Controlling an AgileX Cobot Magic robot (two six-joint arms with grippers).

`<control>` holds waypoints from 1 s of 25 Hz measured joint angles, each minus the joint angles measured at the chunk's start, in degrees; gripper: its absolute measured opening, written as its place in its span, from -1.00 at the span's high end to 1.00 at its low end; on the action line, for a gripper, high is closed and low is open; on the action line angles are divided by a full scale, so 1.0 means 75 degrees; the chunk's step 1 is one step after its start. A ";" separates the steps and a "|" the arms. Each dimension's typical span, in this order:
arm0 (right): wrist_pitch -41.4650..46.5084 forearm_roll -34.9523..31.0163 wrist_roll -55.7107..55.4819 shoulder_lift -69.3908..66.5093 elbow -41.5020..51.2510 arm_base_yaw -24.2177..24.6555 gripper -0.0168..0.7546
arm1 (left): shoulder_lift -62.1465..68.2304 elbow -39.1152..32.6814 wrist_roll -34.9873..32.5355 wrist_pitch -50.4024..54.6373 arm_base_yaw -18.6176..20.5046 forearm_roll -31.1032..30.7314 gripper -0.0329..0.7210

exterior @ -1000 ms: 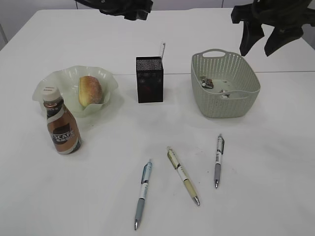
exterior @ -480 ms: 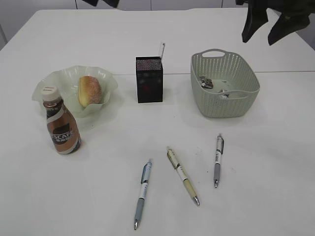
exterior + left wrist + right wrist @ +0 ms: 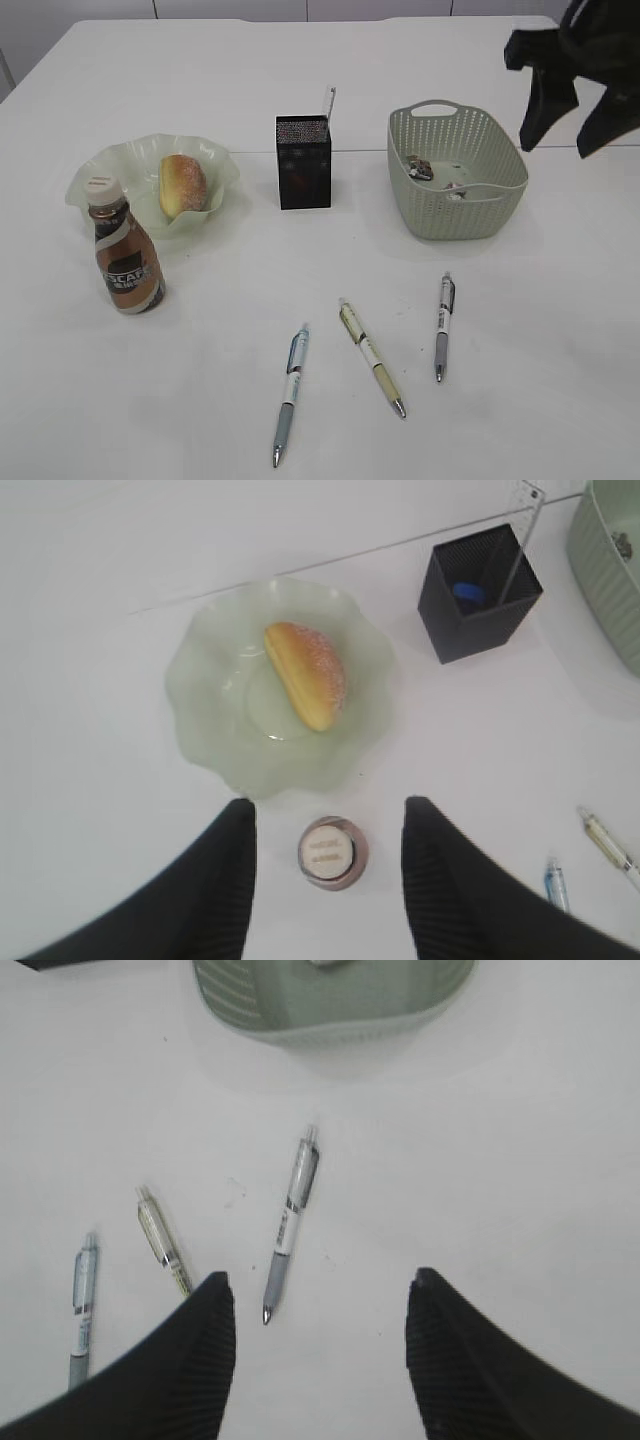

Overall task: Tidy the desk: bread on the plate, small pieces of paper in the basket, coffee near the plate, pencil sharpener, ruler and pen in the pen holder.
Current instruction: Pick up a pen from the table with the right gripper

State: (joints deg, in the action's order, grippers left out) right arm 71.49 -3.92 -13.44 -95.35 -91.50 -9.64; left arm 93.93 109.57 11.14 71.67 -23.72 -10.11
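Observation:
The bread (image 3: 183,185) lies on the pale green plate (image 3: 95,170), also in the left wrist view (image 3: 305,673). The coffee bottle (image 3: 126,257) stands beside the plate. The black pen holder (image 3: 303,161) holds a ruler (image 3: 329,102) and a blue pencil sharpener (image 3: 467,594). The green basket (image 3: 500,165) holds small paper pieces (image 3: 420,169). Three pens lie on the table: grey (image 3: 291,393), yellow (image 3: 372,357), white-grey (image 3: 443,325). My left gripper (image 3: 328,815) is open, high above the bottle cap, out of the exterior view. My right gripper (image 3: 567,125) is open and empty, high above the white-grey pen (image 3: 291,1223).
The white table (image 3: 560,330) stretches wide around the objects. A seam line crosses it behind the basket and holder. The basket's near wall shows in the right wrist view (image 3: 330,1000).
The right arm has moved down and to the right in the exterior view. The left arm has withdrawn out of the top of that view. The objects have not moved.

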 joint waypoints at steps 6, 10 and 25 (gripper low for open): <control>-0.0014 0.0016 -0.0412 0.0086 0.0989 -0.0319 -0.09 | -0.0691 0.0000 0.0253 0.0067 0.0000 -0.0076 -0.02; -0.0030 0.0016 -0.0813 0.0052 0.1250 -0.0827 -0.09 | -0.0993 0.0000 0.0282 0.0067 0.0000 0.0100 -0.01; -0.0958 -0.0034 -0.1376 -0.0964 0.1253 -0.1205 -0.09 | -0.1466 0.0000 0.0282 0.0090 0.0000 0.0233 0.00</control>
State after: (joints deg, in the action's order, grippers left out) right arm 64.30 -4.18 -23.76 -102.58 -82.10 -18.68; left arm 82.94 109.57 13.26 72.35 -23.72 -8.36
